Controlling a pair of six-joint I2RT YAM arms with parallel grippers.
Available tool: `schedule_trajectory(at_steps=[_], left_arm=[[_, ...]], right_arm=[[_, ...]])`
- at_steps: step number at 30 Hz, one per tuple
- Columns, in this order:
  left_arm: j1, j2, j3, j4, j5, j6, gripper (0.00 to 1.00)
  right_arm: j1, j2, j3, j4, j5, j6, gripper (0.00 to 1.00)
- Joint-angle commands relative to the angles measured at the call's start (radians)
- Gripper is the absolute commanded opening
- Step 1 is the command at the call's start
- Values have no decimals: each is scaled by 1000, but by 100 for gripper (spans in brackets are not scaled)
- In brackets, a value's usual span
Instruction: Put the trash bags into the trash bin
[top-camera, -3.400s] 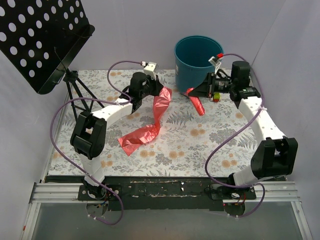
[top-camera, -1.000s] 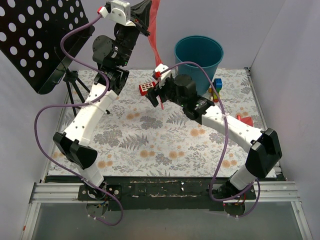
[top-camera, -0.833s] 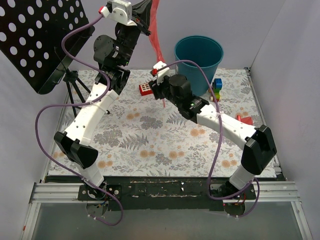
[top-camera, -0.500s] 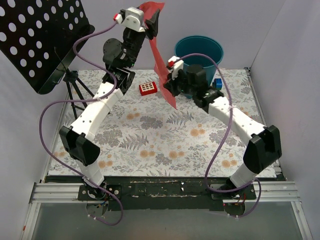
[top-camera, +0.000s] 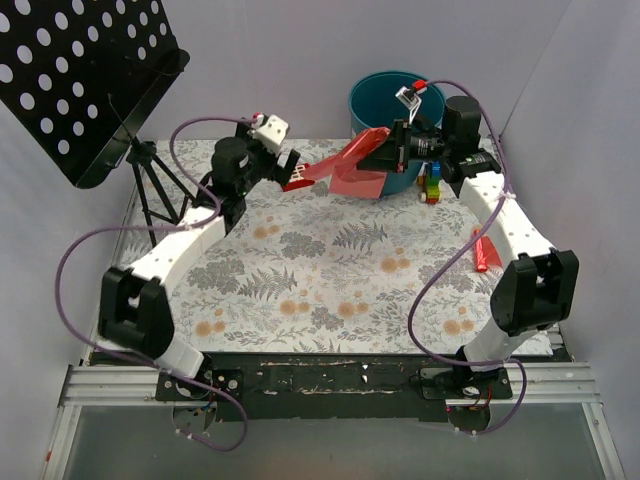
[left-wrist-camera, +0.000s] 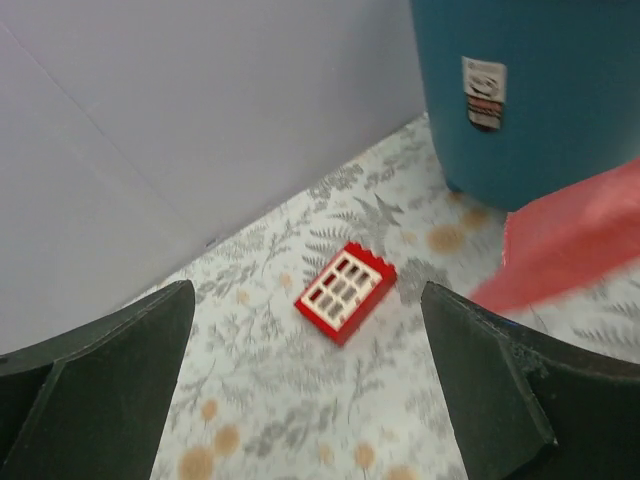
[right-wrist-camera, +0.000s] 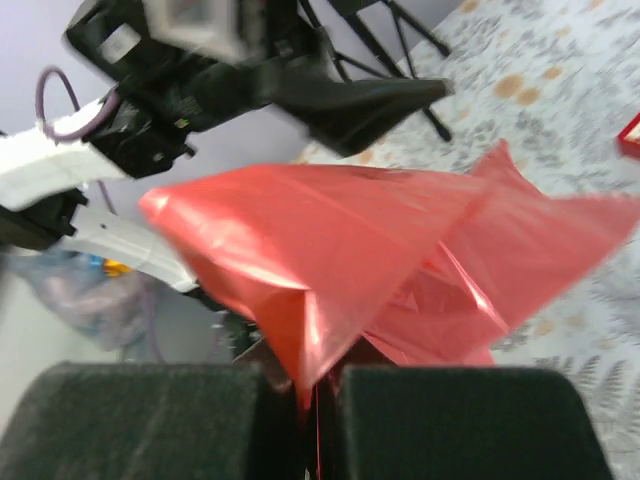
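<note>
Your right gripper (right-wrist-camera: 315, 385) pinches the glossy, crinkled red bag (right-wrist-camera: 330, 260), which hangs just in front of the round teal bin (top-camera: 372, 100); your left gripper (left-wrist-camera: 305, 340) stands wide apart.

The trash bag (top-camera: 352, 172) is held in the right claw (top-camera: 392, 152), before the trash bin (top-camera: 372, 92). A block (left-wrist-camera: 344, 291) is laid ahead of the left claw (top-camera: 289, 166).

Table (top-camera: 330, 270) covered in fern-print cloth. On it: teal trash bin (top-camera: 362, 125) at far edge, coloured blocks (top-camera: 432, 185) just beside it, red grid block (left-wrist-camera: 343, 291), crumpled trash bag (top-camera: 487, 250) at right, stand tripod (top-camera: 150, 200) at left.
</note>
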Motion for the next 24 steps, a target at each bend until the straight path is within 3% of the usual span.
schedule_trajectory(at_steps=[1,6,9,15,18,24], left_arm=[[-10,-387,-156,-102,68,74,98],[-71,-650,-389,-156,422,311,98],[-153,-650,-442,-170,537,341,98],[-184,-353,-186,-186,410,-180,95],[-159,-268,-112,-152,533,-312,96],[-157,-132,-33,-78,605,-408,93]], right_arm=[[-26,59,25,139,-167,288,1],[-38,82,83,23,-20,349,1],[-58,85,98,-27,63,404,1],[-81,64,71,1,37,440,1],[-93,48,48,19,25,435,1],[-99,34,31,24,22,423,1]])
